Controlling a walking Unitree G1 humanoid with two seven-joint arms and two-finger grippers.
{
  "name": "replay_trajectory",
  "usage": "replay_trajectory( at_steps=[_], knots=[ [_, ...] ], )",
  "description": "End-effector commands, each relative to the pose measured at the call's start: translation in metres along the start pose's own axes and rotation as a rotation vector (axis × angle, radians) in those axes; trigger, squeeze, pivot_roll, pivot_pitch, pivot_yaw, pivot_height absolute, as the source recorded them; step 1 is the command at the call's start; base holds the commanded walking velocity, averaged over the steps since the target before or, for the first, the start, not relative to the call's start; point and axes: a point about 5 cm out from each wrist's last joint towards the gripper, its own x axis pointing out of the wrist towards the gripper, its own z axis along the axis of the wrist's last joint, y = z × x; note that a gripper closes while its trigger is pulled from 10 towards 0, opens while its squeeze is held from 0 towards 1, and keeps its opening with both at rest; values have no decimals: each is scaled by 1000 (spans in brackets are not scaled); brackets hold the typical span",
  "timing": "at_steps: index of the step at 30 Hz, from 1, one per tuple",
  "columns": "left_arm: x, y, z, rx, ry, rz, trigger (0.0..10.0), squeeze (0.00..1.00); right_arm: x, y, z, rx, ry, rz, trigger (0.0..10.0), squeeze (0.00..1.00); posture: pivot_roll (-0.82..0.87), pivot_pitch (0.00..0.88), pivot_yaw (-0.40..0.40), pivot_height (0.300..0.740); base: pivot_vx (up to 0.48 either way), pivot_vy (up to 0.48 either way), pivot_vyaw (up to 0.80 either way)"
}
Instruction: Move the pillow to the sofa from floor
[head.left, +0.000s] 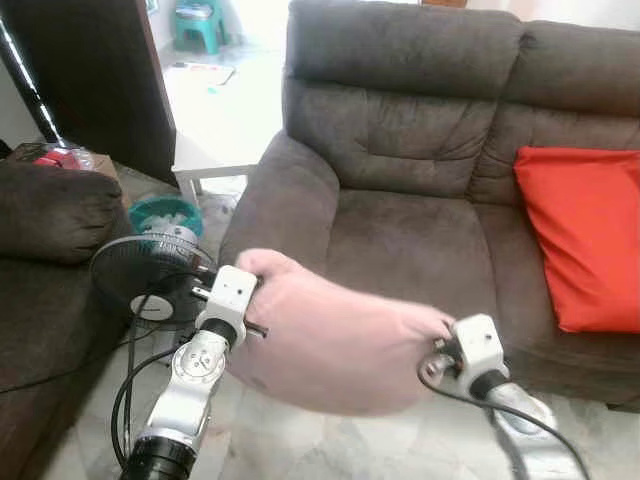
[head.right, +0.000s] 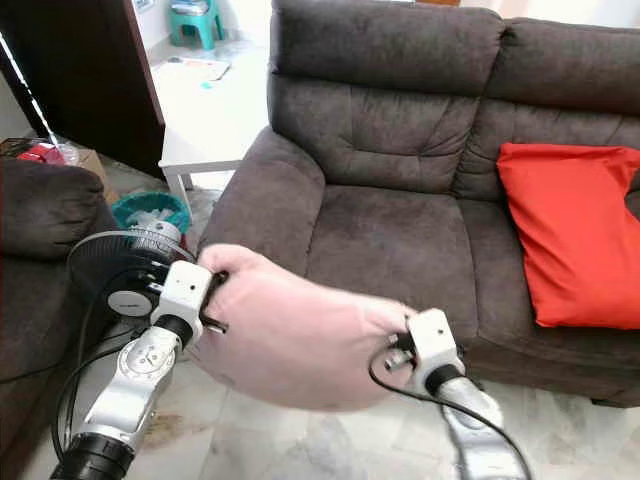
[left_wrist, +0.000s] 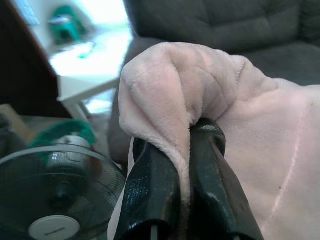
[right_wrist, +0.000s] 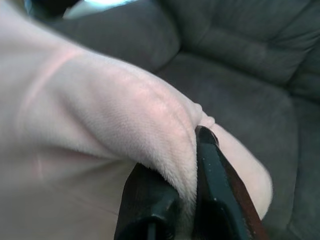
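Observation:
A pale pink plush pillow hangs in the air between my two arms, in front of the dark grey sofa. My left gripper is shut on the pillow's left corner, with the fabric pinched between its black fingers. My right gripper is shut on the pillow's right corner. The pillow is level with the sofa's seat front, near its left armrest.
A red cushion leans on the sofa's right seat. A black floor fan stands at my left, beside a second dark sofa. A teal basket and a white low table lie behind it. The floor is tiled.

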Motion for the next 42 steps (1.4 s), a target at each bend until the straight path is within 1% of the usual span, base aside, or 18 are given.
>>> replay_trajectory(
  at_steps=[1,5,7,8,9,10,16,18,19,20,23,24,26,32,39,42],
  knots=[
    [1,2,16,6,-83,48,10000,0,-1,-8,24,11,-102,-60,10000,0,100,0,-92,740,0,0,0],
    [-1,-1,30,-30,-162,116,10000,0,-2,-4,37,96,-152,-152,10000,0,98,0,-94,740,0,0,0],
    [-2,-3,36,-45,-193,131,10000,0,-1,1,43,100,-174,-145,10000,0,98,0,-94,740,0,0,0],
    [-3,-4,41,-54,-217,143,10000,0,0,7,49,94,-194,-138,10000,0,98,0,-94,740,0,0,0],
    [-3,-4,41,-54,-217,143,10000,0,0,7,49,94,-194,-138,10000,0,98,0,-94,740,0,0,0],
    [-3,-5,43,-59,-227,147,10000,0,1,11,52,104,-206,-124,10000,0,101,0,-96,740,0,0,0],
    [-3,-5,43,-59,-227,147,10000,0,1,11,52,104,-206,-124,10000,0,101,0,-96,740,0,0,0],
    [-5,-10,47,-63,-250,127,10000,0,3,18,56,128,-233,-123,10000,0,98,0,-89,740,0,0,0],
    [-8,-13,49,-64,-265,113,10000,0,5,26,61,150,-253,-122,10000,0,101,0,-90,740,0,0,0],
    [-8,-14,50,-64,-268,110,10000,0,6,30,63,159,-258,-116,10000,0,101,0,-90,740,0,0,0],
    [-8,-15,51,-60,-275,105,10000,0,8,38,65,160,-254,-101,10000,0,104,0,-88,740,0,0,0],
    [-8,-16,52,-62,-279,97,10000,0,9,40,66,177,-253,-104,10000,0,104,0,-86,740,0,0,0],
    [-8,-16,52,-59,-279,93,10000,0,9,41,67,187,-254,-105,10000,0,104,0,-85,740,0,0,0],
    [-9,-15,51,-65,-274,90,10000,0,9,43,68,169,-258,-101,10000,0,104,0,-84,740,0,0,0],
    [-8,-15,50,-67,-268,88,10000,0,10,43,67,177,-252,-100,10000,0,106,0,-87,740,0,0,0],
    [-8,-13,49,-66,-267,91,10000,0,11,45,69,171,-252,-84,10000,0,109,0,-89,740,246,0,0]
  ],
)
